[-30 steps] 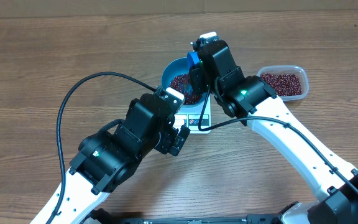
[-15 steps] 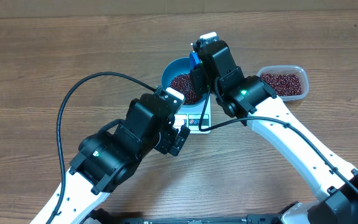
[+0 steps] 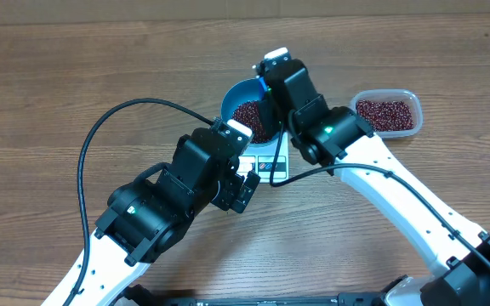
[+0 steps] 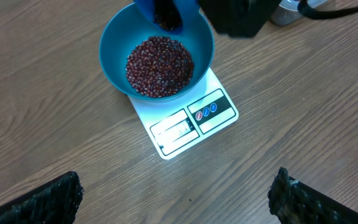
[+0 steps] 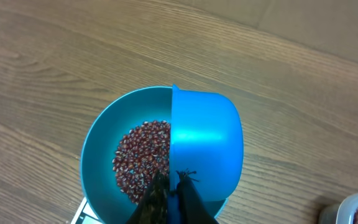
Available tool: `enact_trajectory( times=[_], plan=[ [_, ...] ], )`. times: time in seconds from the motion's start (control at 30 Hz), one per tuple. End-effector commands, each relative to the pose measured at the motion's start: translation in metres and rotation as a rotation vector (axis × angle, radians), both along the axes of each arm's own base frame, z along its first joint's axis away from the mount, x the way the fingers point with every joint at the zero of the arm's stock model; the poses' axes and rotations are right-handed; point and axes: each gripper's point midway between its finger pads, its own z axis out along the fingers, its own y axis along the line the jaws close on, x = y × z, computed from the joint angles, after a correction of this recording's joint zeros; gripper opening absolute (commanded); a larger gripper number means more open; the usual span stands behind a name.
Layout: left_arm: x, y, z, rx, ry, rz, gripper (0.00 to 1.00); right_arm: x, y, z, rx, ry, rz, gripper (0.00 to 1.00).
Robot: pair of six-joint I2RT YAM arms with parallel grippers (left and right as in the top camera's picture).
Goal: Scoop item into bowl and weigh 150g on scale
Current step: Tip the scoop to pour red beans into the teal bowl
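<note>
From overhead, your bowl (image 3: 227,100) sits on the scale (image 3: 270,163) mid-worktop (image 3: 58,85), holding the beans (image 3: 249,115). A clear tub (image 3: 387,113) with more of them lies to the right.

In the left wrist view, your left tool (image 4: 176,183) hangs on the near side of the scale, fingers wide apart, gripping nothing.

In the right wrist view, your right tool (image 5: 174,202) is clamped on the blue scoop (image 5: 204,140), tipped over the bowl's right half.
</note>
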Motion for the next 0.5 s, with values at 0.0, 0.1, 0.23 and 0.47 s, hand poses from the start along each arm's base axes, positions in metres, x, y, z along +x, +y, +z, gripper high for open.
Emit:
enact_trajectory(
  times=[0.0, 0.1, 0.23, 0.47],
  plan=[
    [-0.0013, -0.0010, -0.0061, -0.005, 0.022, 0.004, 0.99, -0.0039, 0.0045, 0.0238, -0.045, -0.082, 0.031, 0.04],
    [-0.0013, -0.0010, -0.0061, -0.005, 0.022, 0.004, 0.99, -0.0058, 0.0059, 0.0250, -0.069, -0.098, 0.025, 0.04],
    [-0.0013, -0.0010, -0.0061, -0.005, 0.022, 0.004, 1.00, -0.0074, 0.0067, 0.0245, -0.092, -0.103, 0.040, 0.04],
    [-0.0013, -0.0010, -0.0061, -0.005, 0.022, 0.004, 0.99, -0.0075, 0.0063, 0.0241, -0.097, -0.102, 0.042, 0.04]
  ],
)
